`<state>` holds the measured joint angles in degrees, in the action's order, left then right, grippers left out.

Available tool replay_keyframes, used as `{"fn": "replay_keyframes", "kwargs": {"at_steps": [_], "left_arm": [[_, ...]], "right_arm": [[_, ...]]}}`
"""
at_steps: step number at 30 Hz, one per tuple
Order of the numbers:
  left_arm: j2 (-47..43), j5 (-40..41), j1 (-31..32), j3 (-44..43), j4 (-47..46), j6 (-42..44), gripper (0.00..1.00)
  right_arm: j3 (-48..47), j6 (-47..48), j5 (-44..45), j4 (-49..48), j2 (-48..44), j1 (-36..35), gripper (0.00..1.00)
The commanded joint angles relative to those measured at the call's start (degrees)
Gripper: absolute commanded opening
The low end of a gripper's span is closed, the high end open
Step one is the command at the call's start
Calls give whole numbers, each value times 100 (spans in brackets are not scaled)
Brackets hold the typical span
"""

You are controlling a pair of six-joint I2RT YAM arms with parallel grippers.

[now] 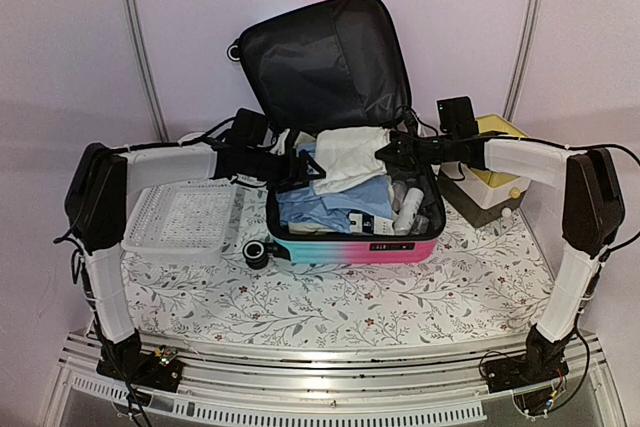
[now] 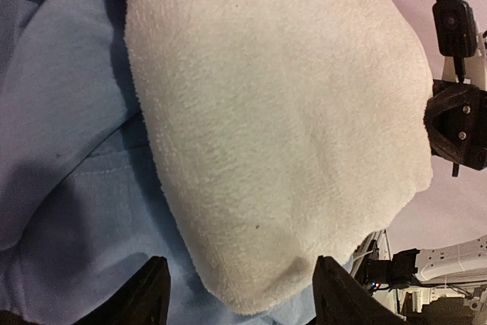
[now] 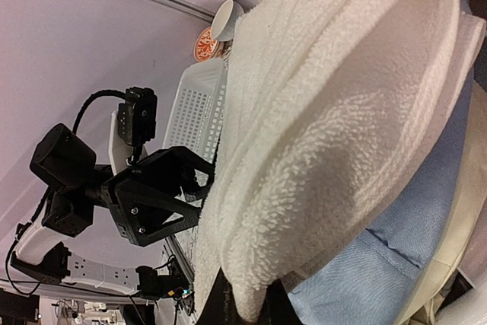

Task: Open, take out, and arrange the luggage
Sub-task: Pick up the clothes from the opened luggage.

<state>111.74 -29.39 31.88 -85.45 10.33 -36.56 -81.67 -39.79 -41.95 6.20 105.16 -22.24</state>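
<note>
The luggage (image 1: 350, 245) lies open on the table, its pink-to-turquoise shell facing me and its black-lined lid (image 1: 320, 57) standing up behind. A folded white towel (image 1: 350, 159) lies on top of blue clothes (image 1: 320, 207) inside. My right gripper (image 1: 385, 155) is shut on the towel's right edge; the right wrist view shows its fingers (image 3: 255, 306) pinching the towel (image 3: 342, 112). My left gripper (image 1: 305, 169) is at the towel's left end, open. In the left wrist view (image 2: 240, 283) its jaws stand wide apart with the towel's (image 2: 274, 112) edge between them, not touching.
A white perforated basket (image 1: 185, 217) sits left of the suitcase on the flowered cloth. A yellow-topped drawer box (image 1: 500, 182) stands at the right. A suitcase wheel (image 1: 257, 252) juts out at the front left. White bottles (image 1: 408, 209) lie in the suitcase's right side.
</note>
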Motion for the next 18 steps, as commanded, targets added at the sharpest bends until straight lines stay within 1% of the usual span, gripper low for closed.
{"fn": "replay_keyframes", "kwargs": {"at_steps": [1, 8, 11, 14, 18], "left_arm": [[417, -355, 103, -329, -322, -162, 65], [707, -689, 152, -483, -577, -336, 63], [799, -720, 150, -552, -576, -378, 54], [630, -511, 155, -492, -567, -330, 45], [324, -242, 142, -592, -233, -99, 42]], "right_arm": [[55, 94, 73, -63, -160, -36, 3], [105, 112, 58, -74, -98, -35, 3], [131, 103, 39, -89, -108, -35, 3], [158, 94, 45, -81, -171, -39, 3], [195, 112, 51, -60, -275, -50, 3]]}}
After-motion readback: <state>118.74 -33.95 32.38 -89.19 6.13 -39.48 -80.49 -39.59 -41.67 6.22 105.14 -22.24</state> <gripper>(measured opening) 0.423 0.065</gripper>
